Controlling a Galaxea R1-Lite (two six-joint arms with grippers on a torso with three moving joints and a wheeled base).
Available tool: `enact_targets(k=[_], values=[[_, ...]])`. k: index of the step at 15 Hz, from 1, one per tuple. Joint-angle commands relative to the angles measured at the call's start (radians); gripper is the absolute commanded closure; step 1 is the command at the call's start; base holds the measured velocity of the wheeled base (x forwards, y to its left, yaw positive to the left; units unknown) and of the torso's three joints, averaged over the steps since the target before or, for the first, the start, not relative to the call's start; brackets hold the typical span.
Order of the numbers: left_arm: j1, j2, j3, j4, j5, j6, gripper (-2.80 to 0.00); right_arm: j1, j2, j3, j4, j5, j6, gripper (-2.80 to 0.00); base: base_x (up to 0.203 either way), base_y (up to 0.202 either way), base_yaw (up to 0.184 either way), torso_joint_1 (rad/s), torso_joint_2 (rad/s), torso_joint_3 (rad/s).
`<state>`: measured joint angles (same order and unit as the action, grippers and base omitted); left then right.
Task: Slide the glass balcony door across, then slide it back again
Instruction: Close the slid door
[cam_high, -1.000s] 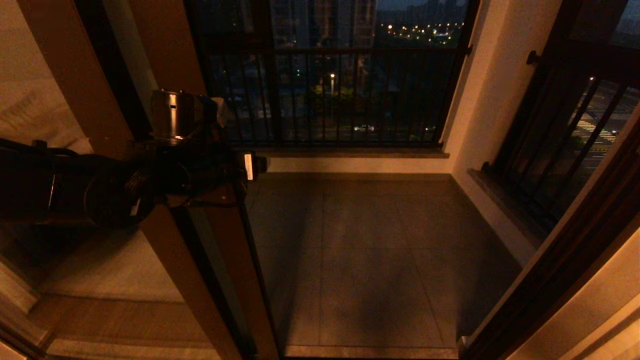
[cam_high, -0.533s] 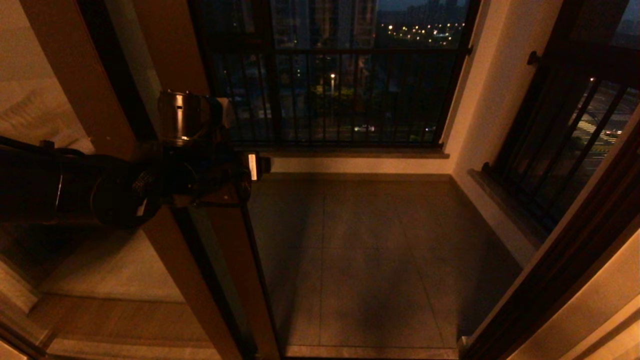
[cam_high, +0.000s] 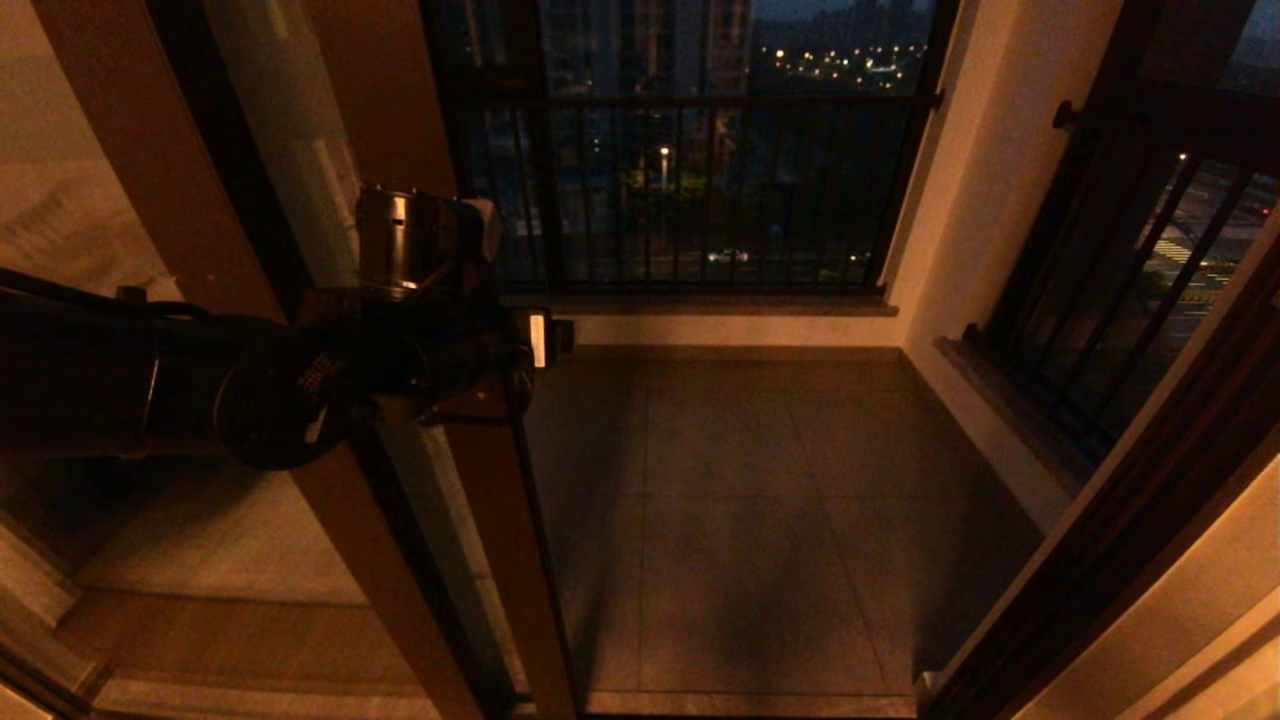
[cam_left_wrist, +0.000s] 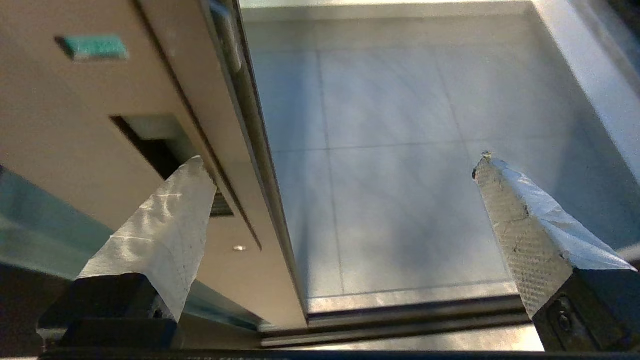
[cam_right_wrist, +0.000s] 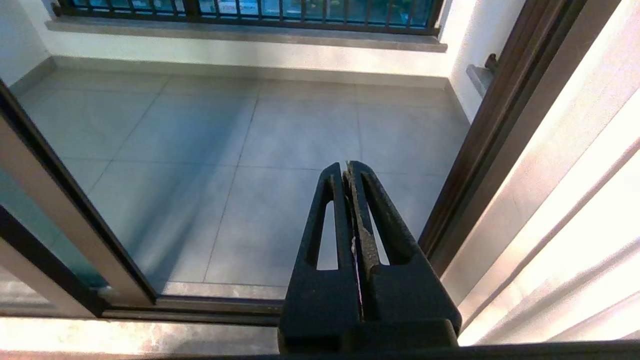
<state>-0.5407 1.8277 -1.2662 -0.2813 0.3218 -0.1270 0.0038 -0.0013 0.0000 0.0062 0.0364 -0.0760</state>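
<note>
High-rise apt balcony at dusk: grey tiled floor (cam_high: 760, 520), black-barred railing window (cam_high: 690, 190) w/ city lights & towers beyond, brown-framed glass balcony door (cam_high: 500, 520) opening off a lit room. Home, not a lab.

Glass balcony door (cam_high: 500, 520) stands at left of the opening, its leading edge toward the tiled balcony floor (cam_high: 760, 520) on its right. Left gripper (cam_left_wrist: 340, 200) straddles that edge: one finger (cam_left_wrist: 165, 225) at the handle slot (cam_left_wrist: 150, 145), the other over the floor. Railing window (cam_high: 690, 170) behind the floor; right gripper (cam_right_wrist: 350, 172) near the right jamb (cam_right_wrist: 480, 150).
</note>
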Motion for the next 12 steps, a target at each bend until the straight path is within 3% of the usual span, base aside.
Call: enact_targets(k=[1, 3, 6, 12], values=[[-0.011, 0.004, -0.004, 0.001, 0.011, -0.002, -2.80, 0.001, 0.000, 0.003, 0.000, 0.000, -0.001, 0.00, 0.000, 0.000, 0.000, 0.000, 0.00, 0.000], [-0.026, 0.029, -0.033, -0.001, 0.025, -0.002, -2.80, 0.001, 0.000, 0.003, 0.000, 0.000, -0.001, 0.00, 0.000, 0.000, 0.000, 0.000, 0.00, 0.000], [-0.063, 0.090, -0.096, -0.001, 0.107, -0.002, -2.80, 0.001, 0.000, 0.003, 0.000, 0.000, -0.001, 0.00, 0.000, 0.000, 0.000, 0.000, 0.00, 0.000], [-0.104, 0.102, -0.114, -0.001, 0.114, -0.002, -2.80, 0.001, 0.000, 0.003, 0.000, 0.000, -0.001, 0.00, 0.000, 0.000, 0.000, 0.000, 0.00, 0.000]])
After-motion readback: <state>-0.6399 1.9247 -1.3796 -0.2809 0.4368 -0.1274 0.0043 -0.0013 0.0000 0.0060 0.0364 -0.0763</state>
